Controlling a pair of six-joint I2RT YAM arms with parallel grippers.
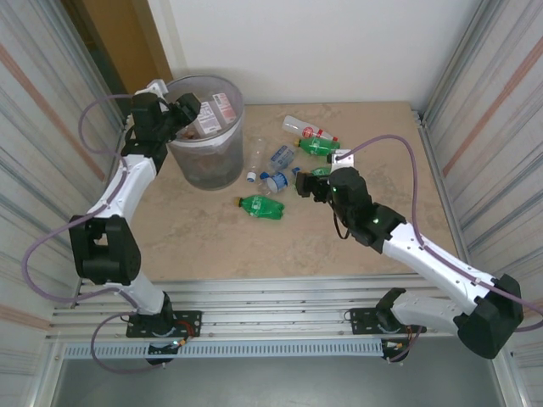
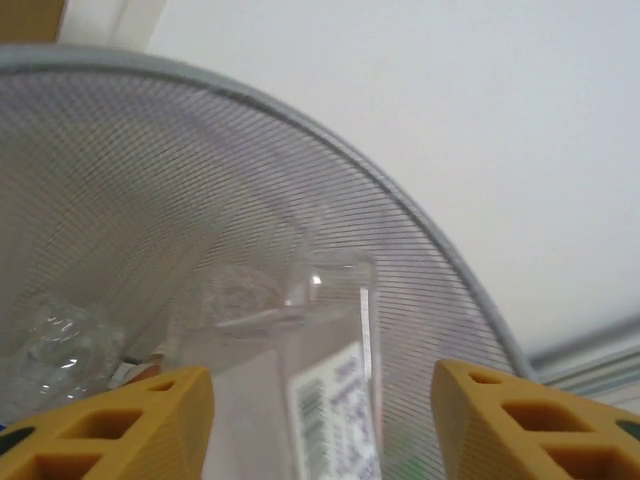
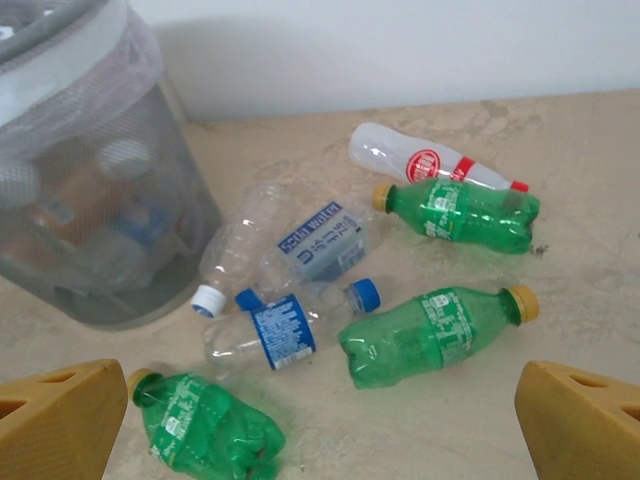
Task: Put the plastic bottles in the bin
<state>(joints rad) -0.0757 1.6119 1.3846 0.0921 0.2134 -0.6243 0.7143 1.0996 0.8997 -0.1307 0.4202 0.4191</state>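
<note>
The bin (image 1: 209,166), grey mesh-like with a liner, stands at the back left with bottles inside. My left gripper (image 1: 188,108) hangs over its rim. In the left wrist view that gripper (image 2: 322,385) is open, and a blurred clear bottle (image 2: 330,330) with a white label sits between the yellow fingers (image 2: 150,410), touching neither, inside the bin wall (image 2: 150,170). My right gripper (image 1: 310,185) is open above the loose bottles. Below the right gripper (image 3: 320,400) lie green bottles (image 3: 430,335) (image 3: 205,430) and a clear blue-labelled bottle (image 3: 275,330).
Further back on the table lie another green bottle (image 3: 460,212), a white bottle with a red label (image 3: 420,160) and a clear soda-water bottle (image 3: 310,245). The bin (image 3: 90,220) stands left of this cluster. Metal-framed side walls (image 1: 441,102) close in the table.
</note>
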